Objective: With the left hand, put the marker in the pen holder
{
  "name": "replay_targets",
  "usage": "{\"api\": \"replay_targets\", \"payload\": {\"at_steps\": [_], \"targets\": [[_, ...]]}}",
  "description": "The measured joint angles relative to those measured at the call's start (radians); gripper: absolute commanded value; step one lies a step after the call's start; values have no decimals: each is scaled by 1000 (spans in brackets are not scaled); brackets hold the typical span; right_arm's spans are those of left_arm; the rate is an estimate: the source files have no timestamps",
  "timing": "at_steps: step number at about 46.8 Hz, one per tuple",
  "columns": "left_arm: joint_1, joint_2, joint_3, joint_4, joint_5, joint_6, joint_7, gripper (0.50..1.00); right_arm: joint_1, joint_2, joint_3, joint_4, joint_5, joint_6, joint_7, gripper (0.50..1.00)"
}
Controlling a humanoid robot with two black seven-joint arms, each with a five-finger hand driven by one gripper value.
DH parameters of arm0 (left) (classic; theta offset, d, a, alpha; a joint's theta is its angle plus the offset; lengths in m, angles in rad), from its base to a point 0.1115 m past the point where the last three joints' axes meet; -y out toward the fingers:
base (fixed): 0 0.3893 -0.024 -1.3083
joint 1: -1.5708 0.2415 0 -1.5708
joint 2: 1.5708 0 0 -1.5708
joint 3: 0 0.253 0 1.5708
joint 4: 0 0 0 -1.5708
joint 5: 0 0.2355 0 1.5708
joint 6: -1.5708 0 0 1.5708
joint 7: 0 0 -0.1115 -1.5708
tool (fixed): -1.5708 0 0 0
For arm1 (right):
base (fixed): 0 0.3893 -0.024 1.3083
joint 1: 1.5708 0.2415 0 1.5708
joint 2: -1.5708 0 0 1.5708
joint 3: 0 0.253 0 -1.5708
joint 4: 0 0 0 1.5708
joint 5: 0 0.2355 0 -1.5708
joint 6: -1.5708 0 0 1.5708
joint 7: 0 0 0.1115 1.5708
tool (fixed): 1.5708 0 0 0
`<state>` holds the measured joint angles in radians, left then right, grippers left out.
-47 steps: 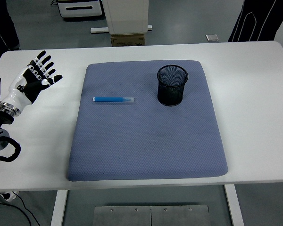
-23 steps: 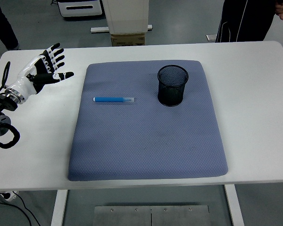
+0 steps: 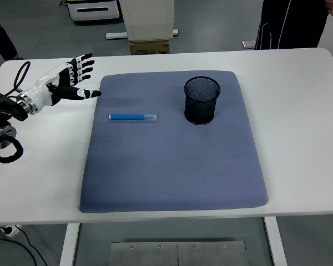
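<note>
A blue marker (image 3: 132, 117) with a clear cap lies flat on the grey-blue mat (image 3: 172, 166), left of centre and pointing left-right. The black mesh pen holder (image 3: 201, 100) stands upright on the mat's far right part, with nothing visible inside. My left hand (image 3: 75, 77) hovers over the white table just left of the mat's far left corner, fingers spread and holding nothing. It is up and to the left of the marker, a short gap away. The right arm is out of view.
The white table (image 3: 299, 111) extends around the mat on all sides. A person's dark trouser legs (image 3: 286, 25) stand beyond the far right edge. A cardboard box (image 3: 150, 47) and a white pedestal sit behind the table's far edge.
My left hand has swung rightward and forward from the table's left edge toward the mat's far left corner, fingers still spread. Marker and holder have not moved.
</note>
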<state>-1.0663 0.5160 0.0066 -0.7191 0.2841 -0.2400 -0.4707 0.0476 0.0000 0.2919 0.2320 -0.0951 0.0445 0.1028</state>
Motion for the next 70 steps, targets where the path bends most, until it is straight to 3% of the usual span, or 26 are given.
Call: {"api": "replay_targets", "payload": {"at_steps": [11,21,29,36,45,55,70], "targets": [[-127,-38,284,-14,0,-4,-2,1000,0,0,1,0,0,0,0,1000],[-214,-84,449,-15,-3,-8,-9,1000,0,0,0,0,0,0,0,1000],[-249,-97,456,-14,-14,-32,-23,1000,0,0,0,0,0,0,0,1000],[-254,-114,458,-14,-28,-12,-42,1000,0,0,0,0,0,0,0,1000],[-270,-149,472,-11,22,71,41,1000,0,0,0,0,0,0,0,1000],[-303,-195,522,-11,93,73,79,1000,0,0,0,0,0,0,0,1000],[-328,-225,565,-11,245,62,81,1000,0,0,0,0,0,0,0,1000]]}}
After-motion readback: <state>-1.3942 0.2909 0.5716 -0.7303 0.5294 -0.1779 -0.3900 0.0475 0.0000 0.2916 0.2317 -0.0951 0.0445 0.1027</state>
